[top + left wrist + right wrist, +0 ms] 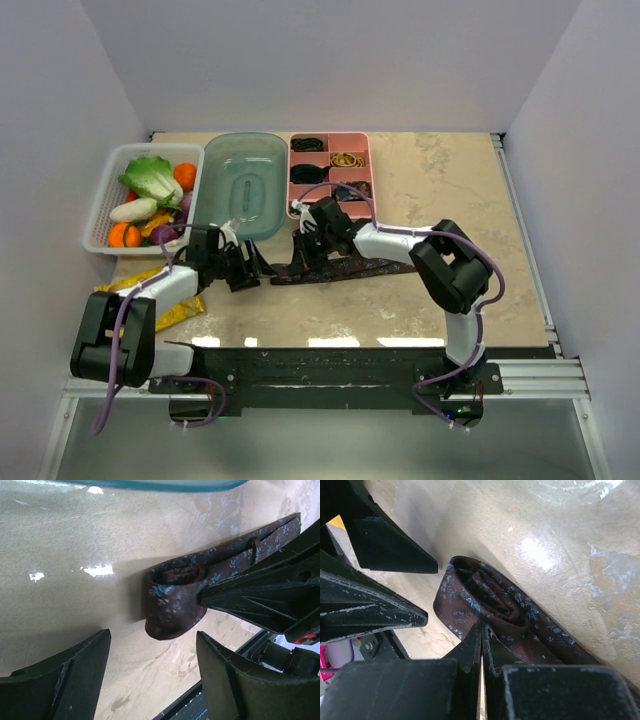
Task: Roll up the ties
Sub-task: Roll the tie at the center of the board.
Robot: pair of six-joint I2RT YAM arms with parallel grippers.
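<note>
On the beige marbled tabletop (450, 200), the brown-maroon tie (172, 605) lies flat near the front centre, one end coiled into a small roll (490, 597), the right gripper (482, 627) clenched tight with its tips pressing beside that coil, the left gripper (153, 634) spread wide just off its end, holding nothing.

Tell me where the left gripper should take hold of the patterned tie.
Probably the coiled end of the tie, coming from the left. The shut right gripper pins the flat strip beside it, and the coil is the raised part for the open left gripper to pinch.
</note>
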